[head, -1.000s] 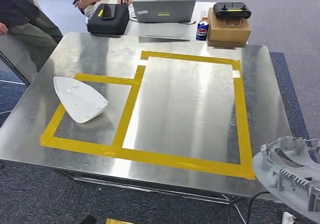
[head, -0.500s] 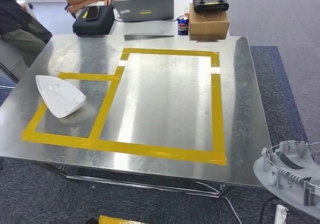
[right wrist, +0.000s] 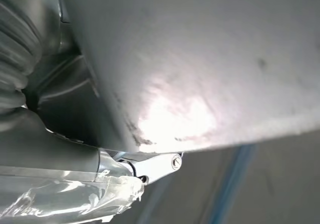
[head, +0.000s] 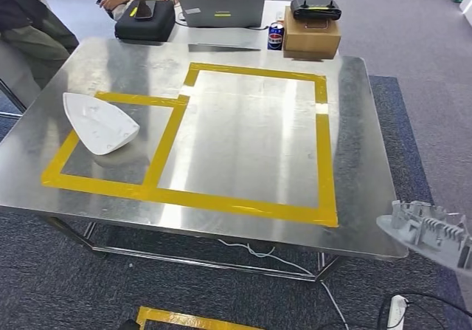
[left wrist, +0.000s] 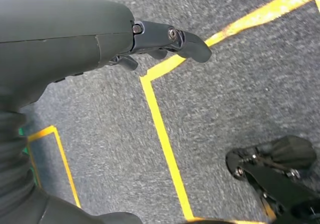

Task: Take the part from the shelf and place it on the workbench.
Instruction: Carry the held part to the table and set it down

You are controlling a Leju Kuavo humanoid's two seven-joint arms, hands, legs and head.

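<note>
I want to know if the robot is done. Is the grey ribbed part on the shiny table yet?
Not yet. The grey ribbed part hangs beyond the table's near right corner, over the carpet, carried on the robot's right side.

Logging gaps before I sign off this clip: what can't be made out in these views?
- Right hand: right wrist view, the grey part covers the fingers, so the grip itself is hidden.
- Grey part: head view, cut off by the right edge.
- Left hand: left wrist view, hangs above the carpet; some fingers hidden behind its cover.
- Can: head view, label too small to read.
</note>
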